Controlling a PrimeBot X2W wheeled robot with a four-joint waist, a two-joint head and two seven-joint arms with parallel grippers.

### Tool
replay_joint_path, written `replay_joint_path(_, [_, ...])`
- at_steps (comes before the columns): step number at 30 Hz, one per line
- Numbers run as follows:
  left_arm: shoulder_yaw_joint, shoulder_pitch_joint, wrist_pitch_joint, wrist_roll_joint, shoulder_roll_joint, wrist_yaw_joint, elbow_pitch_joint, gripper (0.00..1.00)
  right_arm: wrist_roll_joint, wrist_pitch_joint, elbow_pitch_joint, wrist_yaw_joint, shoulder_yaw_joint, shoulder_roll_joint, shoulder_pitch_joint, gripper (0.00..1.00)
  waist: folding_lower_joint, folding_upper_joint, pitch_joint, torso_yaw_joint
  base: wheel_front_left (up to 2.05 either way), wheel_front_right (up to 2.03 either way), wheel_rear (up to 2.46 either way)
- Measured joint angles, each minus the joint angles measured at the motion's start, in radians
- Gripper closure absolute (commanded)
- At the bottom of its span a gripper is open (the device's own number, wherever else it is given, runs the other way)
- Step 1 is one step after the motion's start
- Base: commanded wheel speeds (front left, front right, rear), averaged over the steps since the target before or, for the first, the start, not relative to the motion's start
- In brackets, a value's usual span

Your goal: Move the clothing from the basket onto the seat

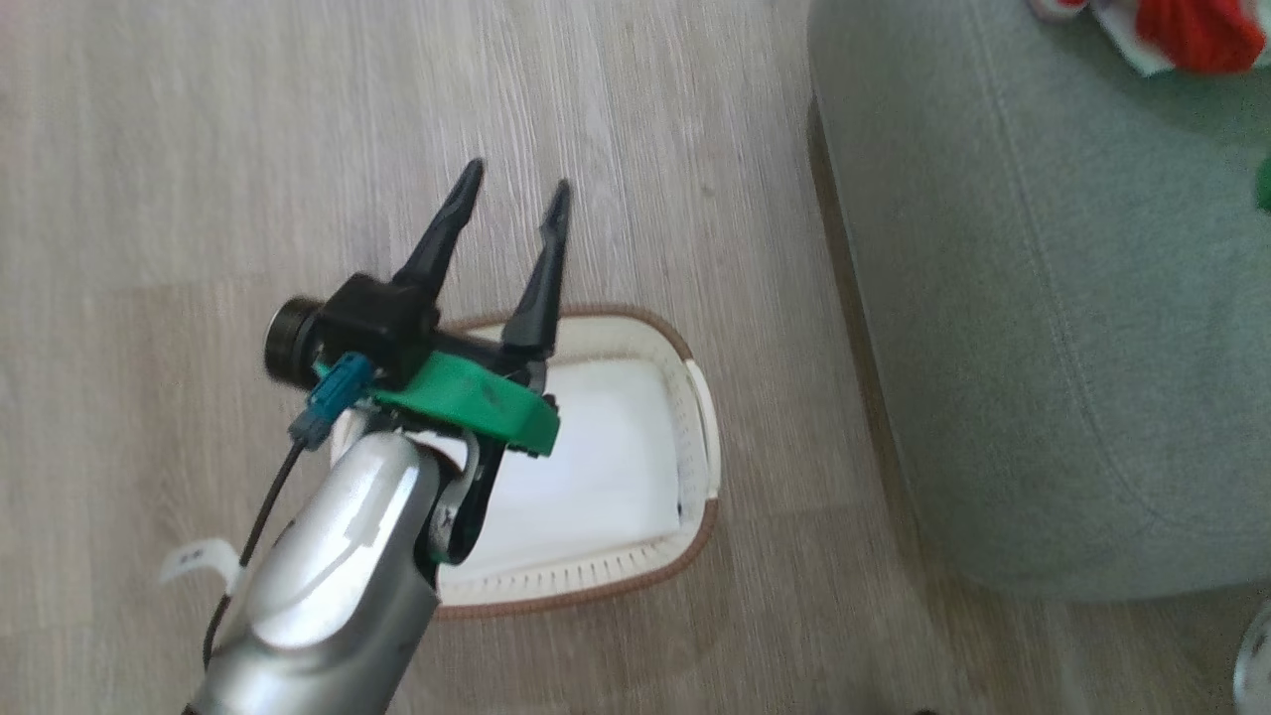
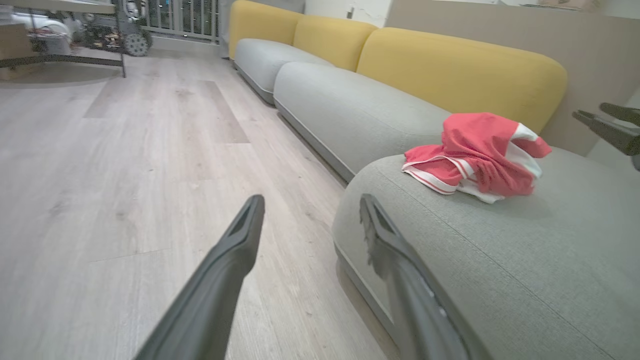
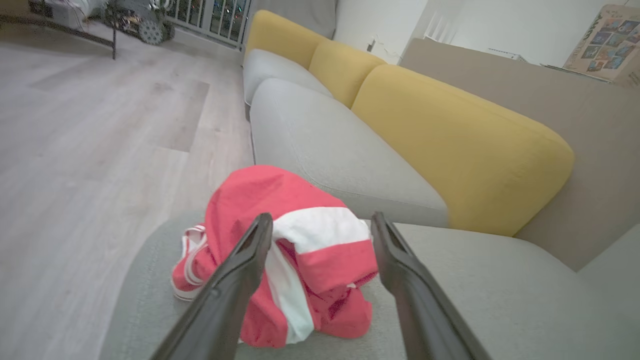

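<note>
The basket [image 1: 707, 417] stands on the wooden floor beside the sofa, and its white inside looks bare. My left gripper [image 1: 516, 177] hangs open above its far rim, holding nothing; its own view shows it [image 2: 311, 201] pointing along the floor and the seat's corner. The red clothing [image 2: 475, 155] with white trim lies in a crumpled heap on the grey-green seat [image 2: 505, 260]. In its own view my right gripper [image 3: 321, 217] is open just above the clothing [image 3: 300, 200], its fingers empty. It also shows in the left wrist view [image 2: 595, 111], to the right of the heap.
Yellow back cushions [image 3: 450, 135] run behind the seat, with more grey cushions [image 2: 350, 107] further along the sofa. Wooden floor [image 1: 298, 149] stretches to the left. A table and a wheeled machine [image 2: 132, 42] stand far off.
</note>
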State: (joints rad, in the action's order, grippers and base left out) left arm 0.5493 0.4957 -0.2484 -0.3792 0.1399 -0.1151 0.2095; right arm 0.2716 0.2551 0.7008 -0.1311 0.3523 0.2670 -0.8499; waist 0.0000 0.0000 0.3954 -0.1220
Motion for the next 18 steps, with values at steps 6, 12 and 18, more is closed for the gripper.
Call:
replay_joint_path(6, [-0.081,-0.086,-0.001,-0.023,-0.007,-0.039,0.027,0.0,-0.099,0.0,-0.047,0.0,-0.058,-0.061,0.092,0.0,0.0,0.0,-0.104,0.021,0.0,0.0,0.0])
replay_joint_path(12, [-0.187,-0.227,-0.001,-0.038,0.003,-0.062,0.033,0.0,-0.187,0.0,-0.128,0.0,-0.125,-0.138,0.258,0.0,0.0,0.0,-0.217,0.061,0.0,0.0,0.0])
replay_joint_path(18, [-0.261,-0.363,-0.001,-0.047,0.007,-0.06,0.025,0.0,-0.258,0.0,-0.204,0.0,-0.168,-0.201,0.429,0.0,0.0,0.0,-0.304,0.1,0.0,0.0,0.0])
